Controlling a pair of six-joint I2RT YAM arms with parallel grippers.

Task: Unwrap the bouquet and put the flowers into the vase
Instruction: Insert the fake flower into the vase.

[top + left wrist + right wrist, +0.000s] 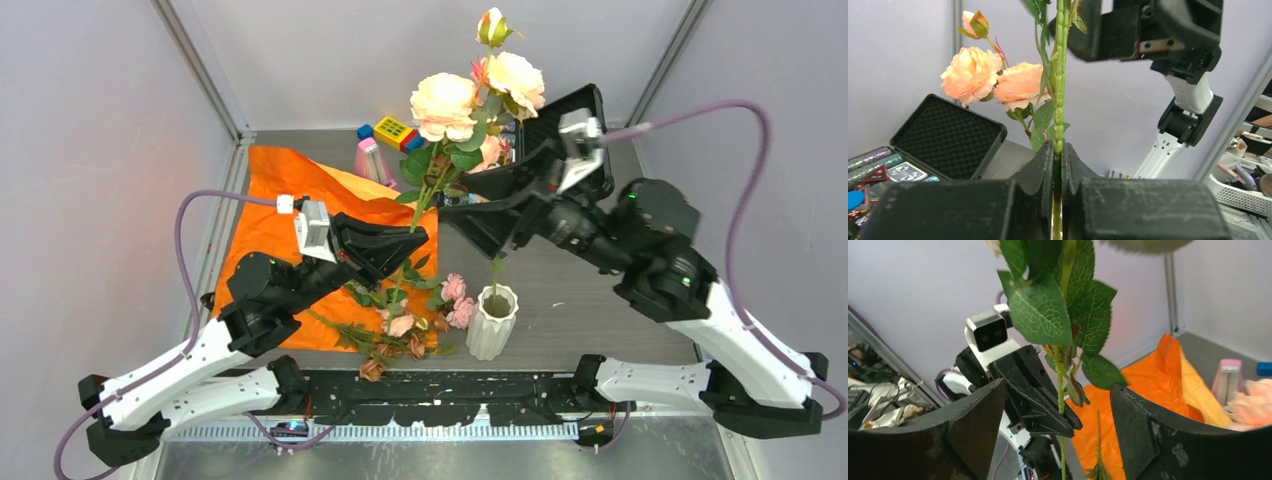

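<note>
Grey tabletop (600,290), white walls; rose stem (1060,75) upright in the air, near vase (493,322). Light, springy, probably top-heavy: best held on bare stem under the leaves (1040,315). Left gripper (1058,150) clamped low on it; right gripper (1057,390) apart, straddling the leaves higher.

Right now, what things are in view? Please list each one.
held rose stem: one, green, peach blooms, upright at centre
loose flowers: several, pink and brownish, left of vase
vase: one, white, near centre
wrapping paper: one, orange, left
pink object: one, pink, back
blocks: few, blue-yellow-red, back
case: one, black, back right
left end effector: one, black, shut on held rose stem
right end effector: one, black, open around it
</note>
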